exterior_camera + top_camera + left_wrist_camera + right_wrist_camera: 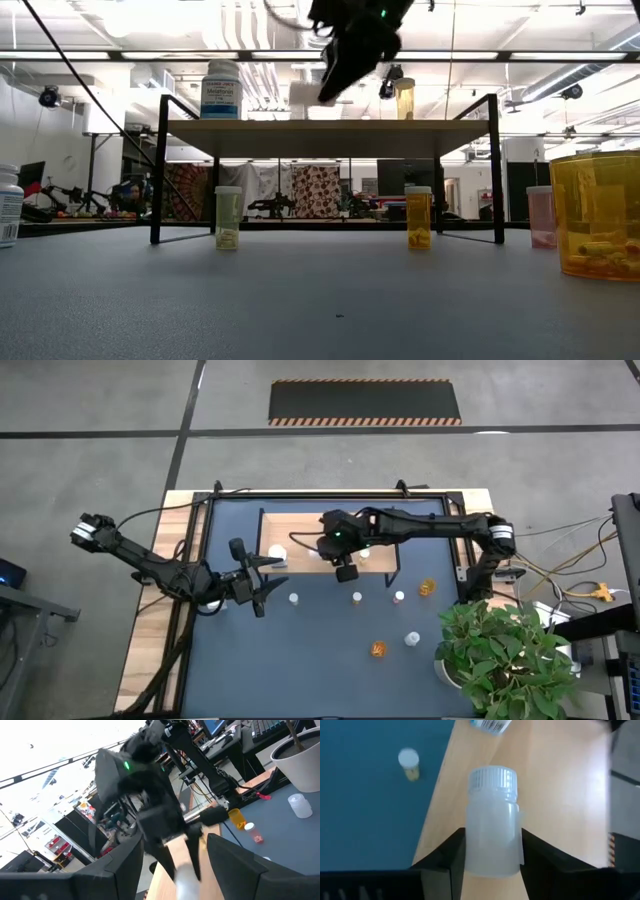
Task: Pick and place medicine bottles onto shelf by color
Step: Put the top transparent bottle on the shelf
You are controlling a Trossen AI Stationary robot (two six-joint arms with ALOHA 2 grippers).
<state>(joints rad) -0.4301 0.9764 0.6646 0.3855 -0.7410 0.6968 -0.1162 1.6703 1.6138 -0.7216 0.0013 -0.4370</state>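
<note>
The light-wood shelf (380, 530) in its black frame stands at the table's far middle. My right gripper (345, 568) is over the shelf's near edge, shut on a white bottle (492, 835). A white labelled bottle (222, 88) and an amber bottle (404, 98) stand on the shelf top. Two small bottles (228, 217) (418, 217) stand on the table in front of the shelf. Several more bottles stand on the blue table near the shelf, among them a white-capped one (294, 599) and an amber one (378, 649). My left gripper (265, 582) is open and empty, left of the right gripper. My right gripper pinches the white bottle's body (492, 860) between its two fingers, at the end away from the ribbed cap (493, 779). The fingers (335, 75) come slanting down from above. The bottle is over the shelf board; whether it touches the board I cannot tell.
A potted plant (500, 655) stands at the table's near right corner. A large amber bottle (595, 225) and a pinkish one (540, 215) stand close to the low camera on the right, and a white bottle (8, 205) stands on the left. The near middle of the blue table (300, 670) is bare.
</note>
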